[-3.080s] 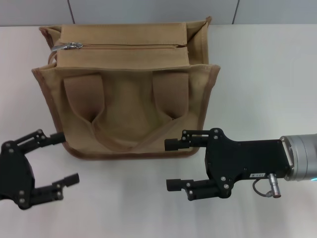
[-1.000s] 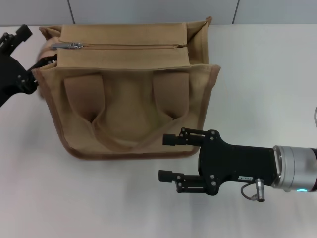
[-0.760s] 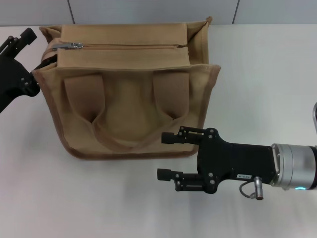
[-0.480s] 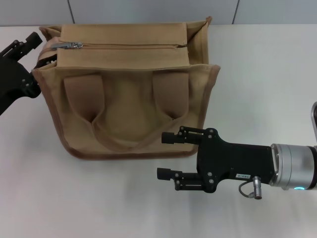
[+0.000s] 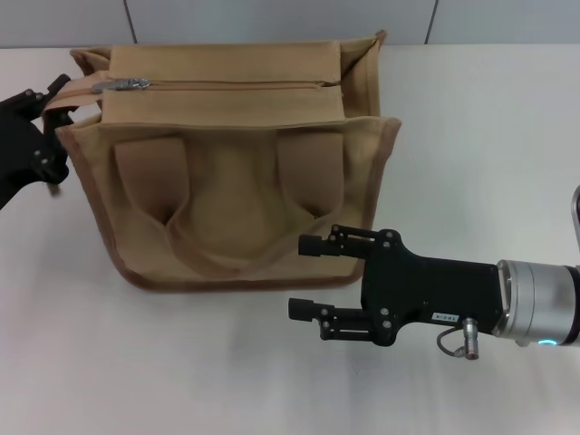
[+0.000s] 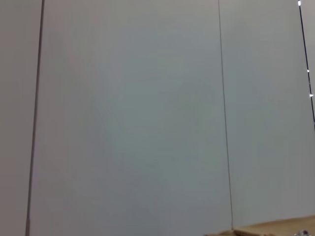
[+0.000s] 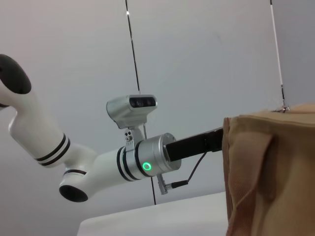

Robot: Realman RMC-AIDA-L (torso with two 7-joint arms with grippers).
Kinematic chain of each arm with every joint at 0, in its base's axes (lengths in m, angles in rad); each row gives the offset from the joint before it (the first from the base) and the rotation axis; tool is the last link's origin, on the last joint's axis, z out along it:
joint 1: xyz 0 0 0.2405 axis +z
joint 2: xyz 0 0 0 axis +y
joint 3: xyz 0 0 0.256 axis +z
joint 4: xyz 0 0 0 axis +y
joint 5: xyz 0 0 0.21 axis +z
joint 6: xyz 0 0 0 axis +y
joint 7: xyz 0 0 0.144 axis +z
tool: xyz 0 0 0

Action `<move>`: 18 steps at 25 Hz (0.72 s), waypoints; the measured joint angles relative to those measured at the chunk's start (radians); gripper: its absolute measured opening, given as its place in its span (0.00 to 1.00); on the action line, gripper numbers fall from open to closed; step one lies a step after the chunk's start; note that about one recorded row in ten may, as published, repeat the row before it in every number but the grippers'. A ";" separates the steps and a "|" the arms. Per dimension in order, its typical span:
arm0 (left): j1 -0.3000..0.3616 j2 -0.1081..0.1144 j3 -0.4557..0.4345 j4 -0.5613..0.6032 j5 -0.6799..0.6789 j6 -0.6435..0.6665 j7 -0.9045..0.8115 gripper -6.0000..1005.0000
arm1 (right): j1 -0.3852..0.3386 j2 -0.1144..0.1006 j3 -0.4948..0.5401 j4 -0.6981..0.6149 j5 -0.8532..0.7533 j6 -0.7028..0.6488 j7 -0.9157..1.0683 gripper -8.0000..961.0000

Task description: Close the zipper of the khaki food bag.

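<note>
The khaki food bag (image 5: 236, 172) stands at the table's middle, handles folded down on its front. The zipper (image 5: 245, 85) runs along the top panel, and its silver pull tab (image 5: 132, 83) lies at the left end. My left gripper (image 5: 58, 101) is at the bag's top left end, shut on the brown end trim there. My right gripper (image 5: 308, 276) is open and empty, low at the bag's front right corner, its upper finger (image 5: 317, 245) against the bottom edge. The right wrist view shows the bag (image 7: 268, 172) and my left arm (image 7: 147, 160) reaching it.
The white table (image 5: 489, 136) lies open to the right and in front of the bag. A grey panelled wall (image 5: 272, 18) rises just behind the bag. The left wrist view shows that wall (image 6: 147, 118) and a sliver of the bag (image 6: 275, 229).
My left gripper came up from the table's front left to the bag's left end and closed on its trim, tugging that corner left. My right gripper slid slightly left and lower.
</note>
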 joint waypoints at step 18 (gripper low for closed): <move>-0.022 -0.001 -0.022 -0.104 -0.016 0.019 -0.005 0.02 | -0.003 0.000 0.001 0.056 0.155 -0.155 0.024 0.76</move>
